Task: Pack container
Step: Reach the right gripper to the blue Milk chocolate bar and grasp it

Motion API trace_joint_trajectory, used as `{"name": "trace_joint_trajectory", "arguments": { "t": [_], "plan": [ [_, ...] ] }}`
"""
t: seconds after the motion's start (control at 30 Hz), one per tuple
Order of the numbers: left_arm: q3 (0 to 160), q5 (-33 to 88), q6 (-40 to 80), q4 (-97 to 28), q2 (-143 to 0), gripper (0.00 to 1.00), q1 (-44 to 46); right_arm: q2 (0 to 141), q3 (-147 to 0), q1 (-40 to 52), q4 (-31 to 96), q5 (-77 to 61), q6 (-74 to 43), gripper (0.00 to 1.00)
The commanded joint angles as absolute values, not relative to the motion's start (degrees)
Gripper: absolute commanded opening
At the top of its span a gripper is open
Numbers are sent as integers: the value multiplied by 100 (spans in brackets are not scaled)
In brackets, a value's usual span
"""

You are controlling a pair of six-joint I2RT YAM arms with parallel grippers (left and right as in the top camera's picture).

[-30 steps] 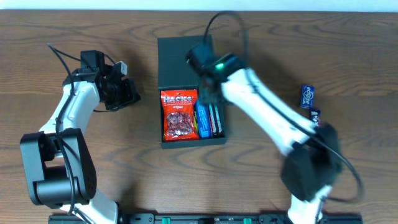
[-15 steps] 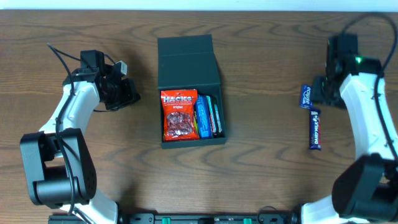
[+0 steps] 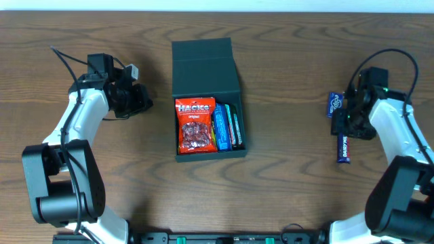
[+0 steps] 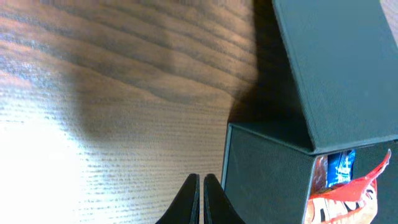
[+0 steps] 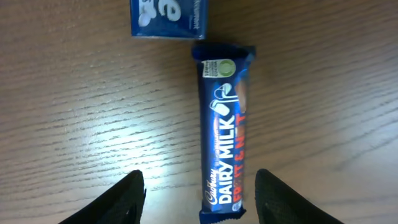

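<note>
Overhead: container (image 3: 203, 68) at the centre of the worktop (image 3: 291, 196), lid back for loading; red bag (image 3: 195, 125) and blue bars (image 3: 227, 129) inside.
Left wrist: left jaws pressed together, idle beside the container wall.
Right wrist: right jaws wide, straddling the chocolate bar (image 5: 224, 130) near the right edge, apparently poised for pickup.

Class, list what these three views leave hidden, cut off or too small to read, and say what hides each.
- Overhead: top end of the chocolate bar, under the right gripper.
- Overhead: labels on the blue bars in the container, too small.
- Right wrist: blue pack, cut off by the top edge.
- Left wrist: most of the container's contents, behind its wall and cut by the frame edges.
</note>
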State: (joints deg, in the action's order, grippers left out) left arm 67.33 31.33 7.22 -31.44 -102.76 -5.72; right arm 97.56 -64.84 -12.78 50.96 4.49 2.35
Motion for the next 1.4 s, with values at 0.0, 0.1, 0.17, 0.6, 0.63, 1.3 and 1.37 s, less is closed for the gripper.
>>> {"name": "trace_joint_trajectory", "arguments": {
  "t": [0.0, 0.1, 0.17, 0.6, 0.63, 1.3, 1.37],
  "plan": [
    [6842, 3157, 620, -3098, -10339, 6, -561, 9815, -6302, -1321, 4960, 414, 416, 56],
    [6842, 3157, 620, -3107, -10339, 6, -561, 9994, -6257, -1321, 4825, 436, 412, 55],
    [6842, 3159, 620, -3111, -10339, 6, -561, 10138, -6257, -1323, 4700, 513, 377, 56],
    [6842, 3159, 617, -3236, -10339, 6, -561, 10530, -6254, -1398, 4624, 943, -38, 42],
    [6842, 3159, 617, -3234, -10339, 6, -561, 10536, -6254, -1431, 4602, 943, -38, 42],
    [6842, 3157, 617, -3232, -10339, 6, -561, 10613, -6195, -1546, 4515, 423, 30, 43],
    [6842, 3159, 617, -3232, -10339, 6, -561, 10613, -6173, -1546, 4471, 423, 30, 43]
  ]
}}
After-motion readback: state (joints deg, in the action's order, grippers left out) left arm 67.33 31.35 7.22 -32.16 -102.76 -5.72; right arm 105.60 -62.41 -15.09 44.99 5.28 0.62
